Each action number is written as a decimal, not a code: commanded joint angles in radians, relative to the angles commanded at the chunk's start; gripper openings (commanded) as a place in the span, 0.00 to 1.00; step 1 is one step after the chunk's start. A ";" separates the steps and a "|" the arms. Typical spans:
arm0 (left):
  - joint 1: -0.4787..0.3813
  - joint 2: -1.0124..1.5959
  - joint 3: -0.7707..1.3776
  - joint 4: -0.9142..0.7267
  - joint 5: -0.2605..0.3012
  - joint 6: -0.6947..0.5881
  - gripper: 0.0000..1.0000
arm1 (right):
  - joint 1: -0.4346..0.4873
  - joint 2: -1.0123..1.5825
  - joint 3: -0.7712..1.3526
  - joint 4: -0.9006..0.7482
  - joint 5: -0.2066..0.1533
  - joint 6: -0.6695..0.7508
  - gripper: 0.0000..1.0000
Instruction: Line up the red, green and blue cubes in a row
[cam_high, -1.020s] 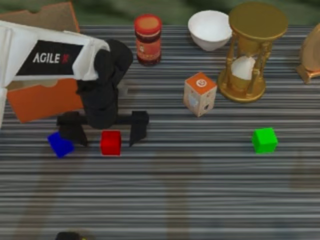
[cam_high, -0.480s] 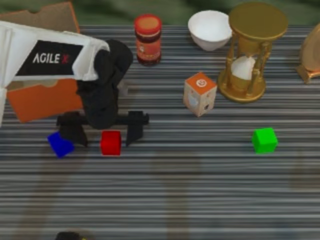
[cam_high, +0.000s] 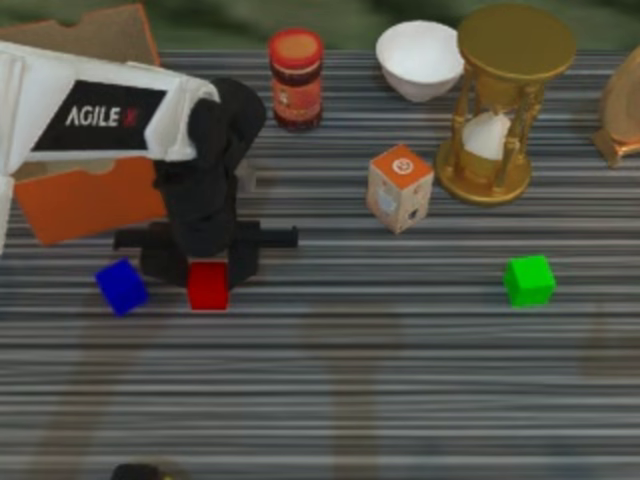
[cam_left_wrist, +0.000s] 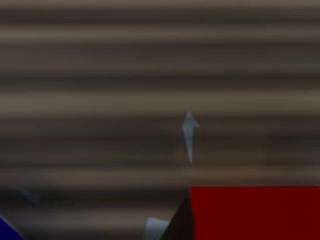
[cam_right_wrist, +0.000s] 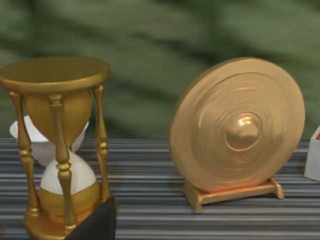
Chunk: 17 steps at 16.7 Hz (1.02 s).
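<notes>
My left gripper (cam_high: 205, 270) is shut on the red cube (cam_high: 208, 288), with one dark finger on each side of it. In the left wrist view the red cube (cam_left_wrist: 255, 212) fills the corner beside one finger (cam_left_wrist: 182, 222). The blue cube (cam_high: 122, 286) lies just to the left, apart from the red one, and a sliver of it (cam_left_wrist: 6, 231) shows in that view. The green cube (cam_high: 529, 280) sits alone at the right of the table. My right arm is out of the top view; only one dark fingertip (cam_right_wrist: 97, 222) shows in its wrist view.
A beige box with an orange top (cam_high: 400, 188) stands mid-table. Behind it are a gold hourglass (cam_high: 505, 110), a white bowl (cam_high: 420, 58) and a red jar (cam_high: 296, 78). An orange carton (cam_high: 80, 195) lies at the left and a gold disc (cam_right_wrist: 237, 132) at the far right.
The left gripper's fingers, spread wide around the red cube a second ago, have closed onto it. The red cube has shifted slightly to the left, toward the blue cube.
</notes>
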 joint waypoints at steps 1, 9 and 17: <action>0.000 0.000 0.000 0.000 0.000 0.000 0.00 | 0.000 0.000 0.000 0.000 0.000 0.000 1.00; 0.003 -0.042 0.013 -0.023 -0.013 0.009 0.00 | 0.000 0.000 0.000 0.000 0.000 0.000 1.00; 0.021 -0.137 0.140 -0.249 -0.014 0.007 0.00 | 0.000 0.000 0.000 0.000 0.000 0.000 1.00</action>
